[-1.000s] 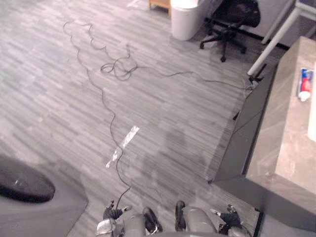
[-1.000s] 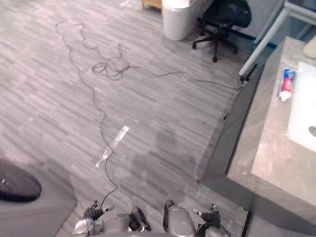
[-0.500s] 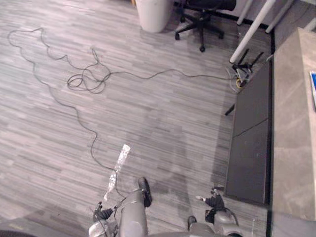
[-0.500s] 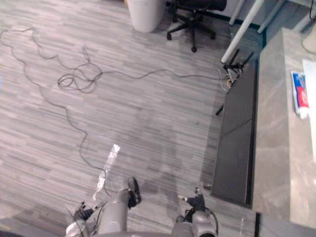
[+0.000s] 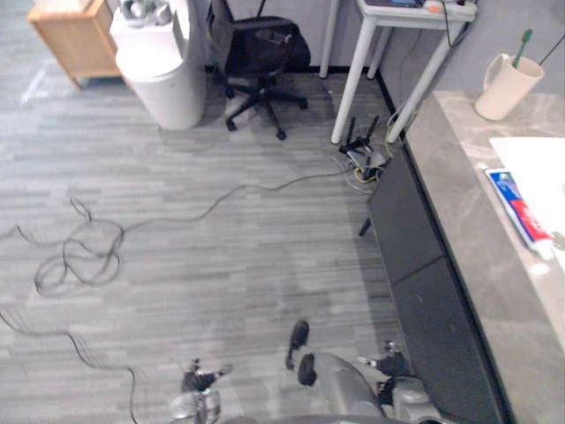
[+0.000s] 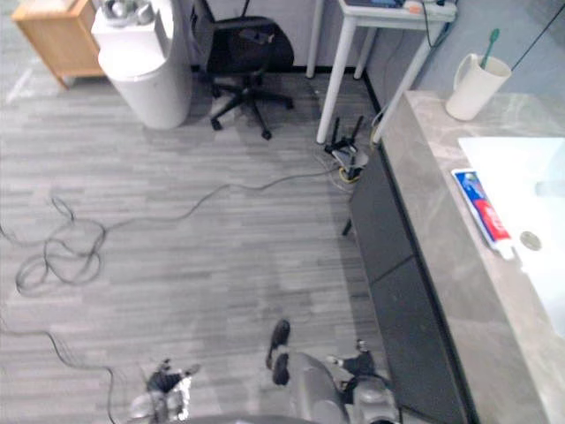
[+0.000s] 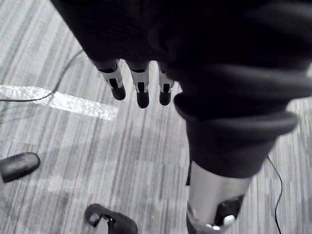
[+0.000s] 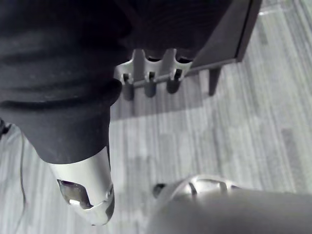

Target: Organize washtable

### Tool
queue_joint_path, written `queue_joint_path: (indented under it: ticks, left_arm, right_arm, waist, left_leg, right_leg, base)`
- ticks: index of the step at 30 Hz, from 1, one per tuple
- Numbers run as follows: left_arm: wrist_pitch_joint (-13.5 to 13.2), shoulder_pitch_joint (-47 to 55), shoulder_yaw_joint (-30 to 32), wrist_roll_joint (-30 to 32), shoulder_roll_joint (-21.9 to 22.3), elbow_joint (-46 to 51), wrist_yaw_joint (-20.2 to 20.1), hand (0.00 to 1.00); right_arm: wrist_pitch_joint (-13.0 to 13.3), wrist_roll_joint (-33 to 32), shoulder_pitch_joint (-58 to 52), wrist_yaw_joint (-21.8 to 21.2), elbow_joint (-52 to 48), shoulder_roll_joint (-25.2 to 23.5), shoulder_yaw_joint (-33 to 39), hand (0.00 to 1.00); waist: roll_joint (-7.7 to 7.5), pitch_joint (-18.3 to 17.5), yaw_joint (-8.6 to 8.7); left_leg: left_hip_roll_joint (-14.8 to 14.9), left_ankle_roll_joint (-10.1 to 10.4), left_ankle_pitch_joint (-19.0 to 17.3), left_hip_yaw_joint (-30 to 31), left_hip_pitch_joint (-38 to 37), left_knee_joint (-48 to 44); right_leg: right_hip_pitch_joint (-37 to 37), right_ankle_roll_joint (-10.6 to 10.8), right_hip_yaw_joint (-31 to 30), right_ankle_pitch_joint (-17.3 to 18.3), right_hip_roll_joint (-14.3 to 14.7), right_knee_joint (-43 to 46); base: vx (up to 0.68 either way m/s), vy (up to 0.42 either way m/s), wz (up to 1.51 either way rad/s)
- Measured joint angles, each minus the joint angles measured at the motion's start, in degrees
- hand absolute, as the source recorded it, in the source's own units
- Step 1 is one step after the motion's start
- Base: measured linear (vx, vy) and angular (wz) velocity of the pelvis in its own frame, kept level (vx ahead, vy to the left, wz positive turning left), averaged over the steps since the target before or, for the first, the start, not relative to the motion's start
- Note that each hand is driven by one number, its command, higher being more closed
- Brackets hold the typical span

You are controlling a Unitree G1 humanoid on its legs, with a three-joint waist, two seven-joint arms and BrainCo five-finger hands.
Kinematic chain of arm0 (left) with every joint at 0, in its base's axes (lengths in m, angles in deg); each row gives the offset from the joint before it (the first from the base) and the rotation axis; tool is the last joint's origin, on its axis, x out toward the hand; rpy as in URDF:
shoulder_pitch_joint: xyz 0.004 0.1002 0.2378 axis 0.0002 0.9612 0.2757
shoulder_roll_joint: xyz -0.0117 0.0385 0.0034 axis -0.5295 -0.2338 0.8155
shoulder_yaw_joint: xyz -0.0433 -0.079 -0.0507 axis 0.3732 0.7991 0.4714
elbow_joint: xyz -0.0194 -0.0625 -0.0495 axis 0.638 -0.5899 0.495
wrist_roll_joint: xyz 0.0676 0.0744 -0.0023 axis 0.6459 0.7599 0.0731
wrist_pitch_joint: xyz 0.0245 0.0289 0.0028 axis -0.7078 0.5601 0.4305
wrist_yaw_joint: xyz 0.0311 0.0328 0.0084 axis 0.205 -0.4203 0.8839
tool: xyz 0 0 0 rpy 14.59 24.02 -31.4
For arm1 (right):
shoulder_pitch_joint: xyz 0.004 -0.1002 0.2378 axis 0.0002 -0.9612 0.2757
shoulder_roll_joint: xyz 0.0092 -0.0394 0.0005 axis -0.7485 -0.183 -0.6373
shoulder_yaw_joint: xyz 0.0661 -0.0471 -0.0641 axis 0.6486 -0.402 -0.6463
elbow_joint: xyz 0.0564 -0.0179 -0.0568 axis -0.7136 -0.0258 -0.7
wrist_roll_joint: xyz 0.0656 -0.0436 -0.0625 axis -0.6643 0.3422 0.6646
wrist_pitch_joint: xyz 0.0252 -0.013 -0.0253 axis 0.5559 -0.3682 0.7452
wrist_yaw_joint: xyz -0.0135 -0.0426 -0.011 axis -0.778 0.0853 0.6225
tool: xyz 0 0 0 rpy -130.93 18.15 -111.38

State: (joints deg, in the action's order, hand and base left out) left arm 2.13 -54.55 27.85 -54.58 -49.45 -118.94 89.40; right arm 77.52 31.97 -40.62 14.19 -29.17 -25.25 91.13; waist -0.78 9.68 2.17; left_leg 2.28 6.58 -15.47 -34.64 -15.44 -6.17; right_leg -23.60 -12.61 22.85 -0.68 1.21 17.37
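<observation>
grey stone washtable at 3 o'clock, both hands slack

nearest us, at 7 o'clock, our left hand [image 7: 142,92] hangs over the wood-look floor, fingers straight and loose, holding nothing. a silvery strip of tape [image 7: 58,100] lies on the floor below it. at 5 o'clock our right hand [image 8: 150,84] hangs the same way, relaxed and empty, near the dark cabinet front [image 5: 424,283] under the washtable [image 5: 494,291]. further out, at 3 o'clock, a red, white and blue toothpaste tube [image 6: 484,210] lies flat on the counter along the edge of the white basin [image 6: 521,177]. at 1 o'clock a cream cup [image 5: 505,86] stands upright with a green toothbrush [image 5: 523,42] in it. farthest, a black office chair [image 5: 260,53] at 12 o'clock and a white toilet [image 5: 163,71] at 11 o'clock.
</observation>
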Motion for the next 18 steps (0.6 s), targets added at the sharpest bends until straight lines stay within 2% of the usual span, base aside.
queue_joint_path:
  ticks: [1, 2, 3, 4, 6, 7, 8, 11, 12, 14, 15, 16, 17, 18]
  left_arm:
    - [0.0, 0.0, 0.1, 0.2, 0.4, 0.3, -0.1, 0.00]
    - [0.0, -0.1, 0.2, 0.7, 0.7, 0.3, -0.1, 0.00]
    - [0.1, 0.1, 1.3, 1.3, 0.9, 0.5, -0.3, 0.00]
    - [0.1, 0.3, 2.2, 1.5, 1.7, 1.0, -0.5, 0.00]
    - [0.1, 0.6, 2.2, 1.6, 2.8, 2.2, -0.6, 0.00]
    - [0.0, 1.0, 2.1, 1.6, 3.2, 3.7, -0.7, 0.00]
    - [0.0, 1.2, 2.1, 1.4, 3.3, 4.7, -0.7, 0.00]
    - [-0.1, 2.6, 2.1, 0.5, 3.5, 6.1, -0.8, 0.00]
    - [-0.4, 2.9, 2.3, -0.4, 3.8, 6.5, -0.7, 0.00]
    - [-0.8, 3.0, 2.1, -1.0, 3.7, 6.5, -0.8, 0.00]
    - [-1.1, 2.6, 1.9, -1.2, 3.7, 6.3, -0.8, 0.00]
    - [-1.4, 2.4, 1.8, -1.2, 3.8, 5.7, -0.8, 0.00]
    - [-1.5, 2.1, 1.6, -1.1, 4.4, 4.3, -0.8, 0.00]
    - [-1.5, 1.5, 1.7, -1.2, 4.0, 3.4, -0.8, 0.00]
  right_arm:
    - [0.1, -0.1, -0.4, -0.1, -0.8, -0.3, 0.7, 0.00]
    - [-0.1, -0.1, -1.0, -0.1, -2.4, -0.9, 1.4, 0.00]
    - [-0.3, -0.1, -2.0, -0.1, -4.1, -2.0, 1.3, 0.00]
    - [-0.4, -0.1, -2.9, 0.0, -5.4, -3.1, 1.4, 0.00]
    - [-0.5, -0.7, -3.7, 0.1, -6.7, -4.0, 1.1, 0.00]
    - [-0.5, -1.3, -3.7, 0.1, -7.2, -4.3, 0.9, 0.00]
    - [-0.5, -1.6, -3.8, 0.1, -7.3, -4.6, 0.9, 0.00]
    - [-0.8, -2.2, -5.1, 0.1, -9.2, -4.9, 1.0, 0.00]
    - [-1.2, -2.3, -5.8, 0.2, -9.2, -4.4, 1.3, 0.00]
    - [-1.6, -2.2, -5.1, 0.2, -8.7, -3.5, 1.6, 0.00]
    - [-1.5, -2.2, -3.6, 0.2, -7.1, -2.9, 2.6, 0.00]
    - [-1.5, -2.1, -2.7, 0.2, -5.5, -2.3, 2.7, 0.00]
    - [-1.6, -1.9, -2.3, 0.2, -4.2, -1.4, 2.6, 0.00]
    - [-1.7, -1.7, -2.4, 0.2, -3.6, -1.5, 2.7, 0.00]
  waist:
    - [0.31, 0.0, 0.08]
    - [0.57, 0.1, 0.08]
    - [0.84, 0.0, -0.39]
    - [1.15, 0.2, -0.88]
    - [1.15, 0.2, -1.79]
    - [1.18, 0.3, -2.78]
    - [1.25, 0.0, -3.40]
    - [1.28, -0.1, -4.09]
    - [1.57, -0.2, -4.74]
    - [1.29, -0.3, -5.15]
    - [0.99, -0.5, -6.37]
    - [1.63, -0.7, -6.54]
    - [3.25, -1.5, -6.33]
    - [2.53, -1.4, -6.22]
  left_leg:
    - [0.7, 0.4, 0.2, 0.4, 0.1, -2.9]
    - [3.0, 0.4, 0.2, 1.2, 2.5, -11.0]
    - [7.7, 0.9, 1.7, 2.7, 6.9, -26.3]
    - [11.6, 0.0, 1.3, 4.9, 10.6, -40.4]
    - [14.2, -2.0, 0.1, 5.9, 14.1, -51.1]
    - [15.6, -2.8, -0.6, 6.3, 17.1, -55.1]
    - [16.5, -3.2, -0.8, 6.2, 20.3, -56.1]
    - [16.5, -3.3, -1.1, 7.1, 27.3, -50.6]
    - [15.1, -3.3, -1.1, 8.6, 29.4, -45.0]
    - [10.1, -2.7, -0.7, 14.0, 32.2, -31.8]
    - [7.3, -0.2, 1.3, 18.4, 33.2, -19.9]
    - [6.6, 1.1, 4.1, 21.2, 33.2, -11.6]
    - [7.6, 0.0, 14.0, 21.8, 32.0, -6.1]
    - [7.1, -3.3, 15.4, 20.5, 31.1, -5.8]
  right_leg:
    - [0.3, 0.3, 0.2, 1.3, 0.1, 1.1]
    - [1.6, 0.4, -0.9, 2.5, 0.8, 1.3]
    - [4.4, 0.2, -2.6, 3.8, 2.3, 0.3]
    - [8.1, 0.2, -4.7, 5.4, 4.0, -0.3]
    - [12.3, 0.3, -8.5, 7.3, 5.3, -0.6]
    - [14.9, 0.1, -12.2, 9.3, 5.9, -0.6]
    - [16.6, 0.6, -16.2, 10.5, 6.2, -0.6]
    - [20.3, 2.5, -23.9, 11.8, 5.7, -2.1]
    - [22.0, 3.3, -28.1, 12.1, 5.2, -3.3]
    - [23.5, 4.9, -34.5, 12.2, 3.2, -5.2]
    - [23.5, 6.3, -39.3, 12.2, 1.6, -6.4]
    - [23.1, 7.9, -42.1, 12.2, 1.5, -7.1]
    - [23.6, 11.2, -44.4, 13.2, 1.6, -7.1]
    - [23.7, 12.2, -44.5, 13.3, 0.8, -6.8]
  base:
    - [0.63, 0.013, -0.40]
    - [0.54, -0.049, -0.41]
    - [0.62, -0.042, -0.75]
    - [0.50, -0.007, -0.86]
    - [0.39, 0.054, -1.02]
    - [0.37, 0.107, -1.53]
    - [0.40, 0.158, -1.44]
    - [0.33, 0.184, -1.34]
    - [0.52, 0.351, -1.65]
    - [0.44, 0.345, -1.75]
    - [0.33, 0.359, -1.92]
    - [0.48, 0.559, -2.29]
    - [0.41, 0.484, -1.63]
    - [0.43, 0.493, -1.46]
